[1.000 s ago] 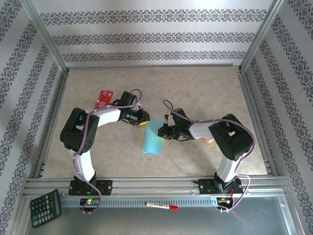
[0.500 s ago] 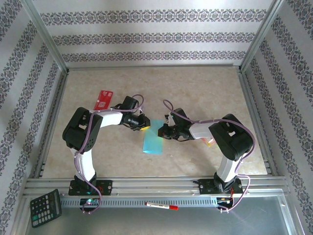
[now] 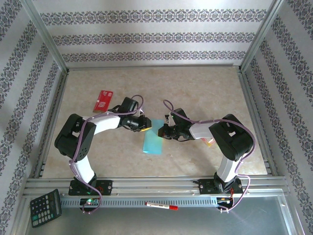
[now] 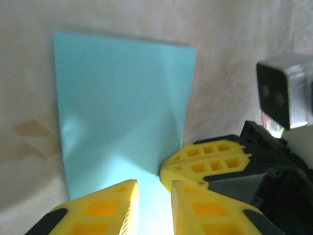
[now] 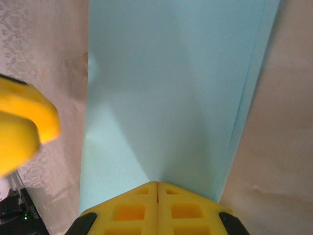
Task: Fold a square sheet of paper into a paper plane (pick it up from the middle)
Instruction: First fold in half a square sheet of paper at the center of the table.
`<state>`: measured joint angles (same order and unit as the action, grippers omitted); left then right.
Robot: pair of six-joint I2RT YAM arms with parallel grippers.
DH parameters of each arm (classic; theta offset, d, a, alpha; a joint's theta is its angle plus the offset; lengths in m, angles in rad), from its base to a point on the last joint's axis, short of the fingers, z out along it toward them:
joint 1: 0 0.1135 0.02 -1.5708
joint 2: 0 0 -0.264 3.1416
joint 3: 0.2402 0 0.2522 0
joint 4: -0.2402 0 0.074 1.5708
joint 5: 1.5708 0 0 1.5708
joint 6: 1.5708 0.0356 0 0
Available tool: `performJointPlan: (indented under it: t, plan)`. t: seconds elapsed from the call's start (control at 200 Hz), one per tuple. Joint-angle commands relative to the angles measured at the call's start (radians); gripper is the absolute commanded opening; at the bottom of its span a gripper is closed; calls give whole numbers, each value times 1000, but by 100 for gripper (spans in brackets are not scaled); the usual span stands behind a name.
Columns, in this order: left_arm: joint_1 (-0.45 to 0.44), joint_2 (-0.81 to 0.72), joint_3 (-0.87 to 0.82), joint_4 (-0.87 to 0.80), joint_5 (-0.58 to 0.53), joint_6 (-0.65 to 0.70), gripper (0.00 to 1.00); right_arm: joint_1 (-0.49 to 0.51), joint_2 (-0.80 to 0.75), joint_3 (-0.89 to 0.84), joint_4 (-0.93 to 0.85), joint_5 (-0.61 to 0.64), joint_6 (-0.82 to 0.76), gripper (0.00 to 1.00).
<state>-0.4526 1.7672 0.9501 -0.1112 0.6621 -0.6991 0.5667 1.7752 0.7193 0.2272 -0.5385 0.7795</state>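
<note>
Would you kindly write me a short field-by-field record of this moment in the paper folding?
Paper: light teal-blue creased paper sheet, mid-table between both hands
Right hand: closed, pinching the sheet's edge
Left hand: fingers slightly apart at the sheet's edge
Elsewhere: red rectangular packet at the far left; black calculator and red-and-white marker pen at the near edge

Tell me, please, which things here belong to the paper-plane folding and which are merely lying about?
Job in hand: folded teal paper sheet; right pincer, shut on it; left pincer at its edge.
Lying about: red packet; calculator; marker pen.
</note>
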Motion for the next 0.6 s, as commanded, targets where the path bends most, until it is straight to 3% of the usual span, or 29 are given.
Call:
performJointPlan:
  t: [0.0,0.365,0.595]
  plan:
    - [-7,34,-33,5,-11,-15,23,-21,46,-59,-205,119,-31,0]
    - [38,-12,-99,-69,-71,45,22,-22,45,-63,-206,120,-33,0]
    - [-44,-104,-124,9,-3,-60,26,-22,49,-61,-204,118,-31,0]
